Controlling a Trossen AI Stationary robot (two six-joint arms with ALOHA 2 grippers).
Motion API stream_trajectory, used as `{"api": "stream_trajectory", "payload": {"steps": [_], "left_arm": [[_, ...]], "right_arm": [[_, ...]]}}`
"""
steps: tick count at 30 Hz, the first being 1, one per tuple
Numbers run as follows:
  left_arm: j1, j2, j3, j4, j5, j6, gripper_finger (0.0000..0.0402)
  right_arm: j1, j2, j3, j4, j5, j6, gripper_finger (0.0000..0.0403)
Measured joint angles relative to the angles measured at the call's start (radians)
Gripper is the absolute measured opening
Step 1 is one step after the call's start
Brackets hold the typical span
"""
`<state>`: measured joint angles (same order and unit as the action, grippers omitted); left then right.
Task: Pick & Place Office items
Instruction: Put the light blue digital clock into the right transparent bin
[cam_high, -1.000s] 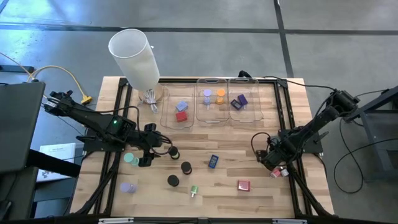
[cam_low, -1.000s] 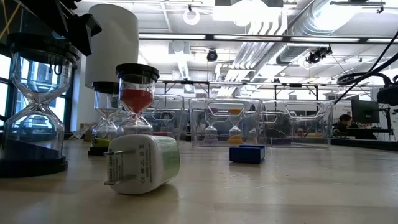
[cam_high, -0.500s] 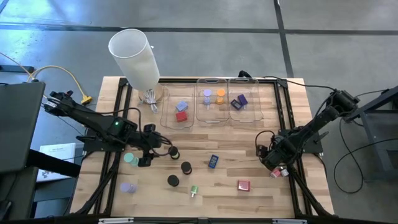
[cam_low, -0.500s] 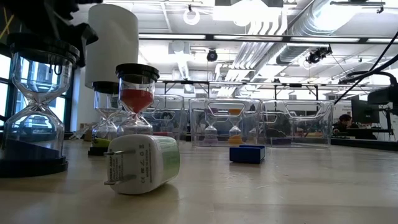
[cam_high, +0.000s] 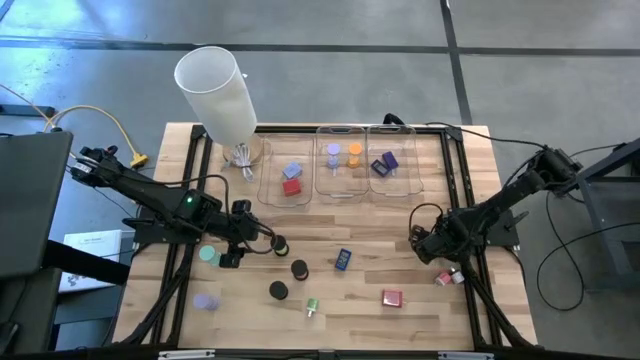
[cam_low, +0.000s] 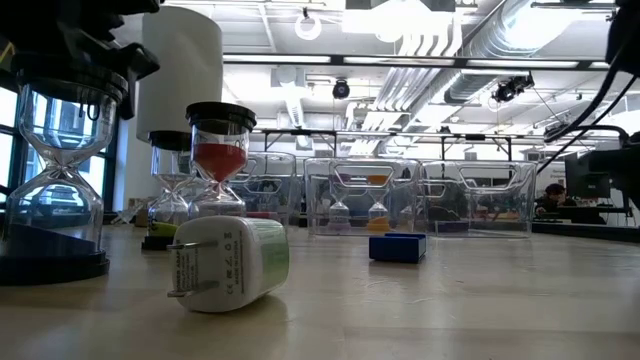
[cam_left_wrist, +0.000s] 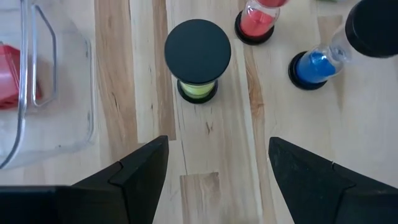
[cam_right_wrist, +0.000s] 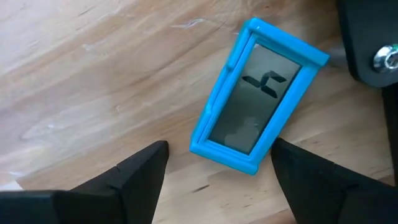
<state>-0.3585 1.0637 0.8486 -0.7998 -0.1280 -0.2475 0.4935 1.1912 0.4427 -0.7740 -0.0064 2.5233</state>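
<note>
From above, the wooden table (cam_high: 330, 300) holds three clear trays (cam_high: 335, 160) along its far side, and some small things already sit inside them: a red block, purple pieces and an orange cap. The other office items lie loose in the middle, like the black discs (cam_high: 299, 269), a teal cap (cam_high: 207, 255), a lavender cap (cam_high: 205, 301), a small blue timer (cam_high: 343, 259), a green piece (cam_high: 312, 306) and a red block (cam_high: 392, 297). The left gripper (cam_high: 268, 243) hovers well above the table on the left side, right next to a black disc. Its own camera shows more: that disc is the top of a little yellow sand timer (cam_left_wrist: 198, 59), standing up just ahead of the two fingers (cam_left_wrist: 143, 171), which are spread apart with nothing between them. A red sand timer (cam_left_wrist: 256, 25) and a blue one (cam_left_wrist: 314, 62) stand close by. The right gripper (cam_high: 422, 241) sits on the right side of the table. Only its camera shows another, light blue timer's screen (cam_right_wrist: 258, 93) up close, lying flat, with the fingers (cam_right_wrist: 140, 171) spread wide and empty. The low view shows what the top view hides: the sand timers are tall glass shapes (cam_low: 215, 160), and a white plug (cam_low: 230, 262) lies on its side.
</note>
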Motion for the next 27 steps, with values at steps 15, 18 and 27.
{"api": "stream_trajectory", "payload": {"steps": [15, 18, 27], "left_arm": [[0.000, 0.000, -0.002, -0.001, 0.065, 0.095, 0.0271], [0.000, 0.000, -0.003, 0.000, 0.065, 0.095, 0.0271], [0.000, 0.000, -0.051, 0.000, 0.065, 0.094, 0.0271]], "right_arm": [[-0.079, -0.017, 0.002, -0.078, -0.042, 0.014, 0.0276], [-0.098, -0.033, 0.001, -0.116, -0.039, 0.013, 0.0275], [-0.097, -0.071, -0.006, -0.171, -0.014, 0.011, 0.0274]]}}
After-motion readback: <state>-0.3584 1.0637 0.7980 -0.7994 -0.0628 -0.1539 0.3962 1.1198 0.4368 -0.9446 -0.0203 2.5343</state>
